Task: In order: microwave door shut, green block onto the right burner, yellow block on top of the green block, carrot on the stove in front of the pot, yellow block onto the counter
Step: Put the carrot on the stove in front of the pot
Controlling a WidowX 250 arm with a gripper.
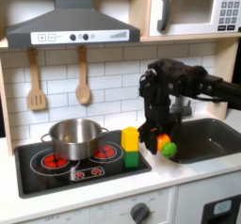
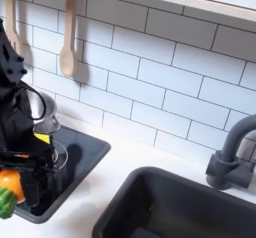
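Our gripper (image 1: 160, 141) is clamped on the carrot (image 1: 165, 145), its orange body and green top hanging between the fingers just above the counter (image 1: 188, 176), at the stove's edge nearest the sink (image 1: 212, 138); in the second exterior view we see the same carrot (image 2: 8, 190) at that picture's left edge, held over the near corner of the stove (image 2: 80, 157). Just beside the gripper, toward the first exterior view's left, the yellow block (image 1: 130, 138) sits squarely on top of the green block (image 1: 131, 158), and the pair stands beside the burner at the stove's right side in that view. Beyond them the pot (image 1: 73, 136) rests on the other burner, with bare stove surface in front of it. Up above, the microwave door (image 1: 190, 9) looks shut. So we judge the first three steps done and the fourth in hand: the carrot is lifted but not yet set down in front of the pot. After that, the yellow block must still go from the stack onto the counter.
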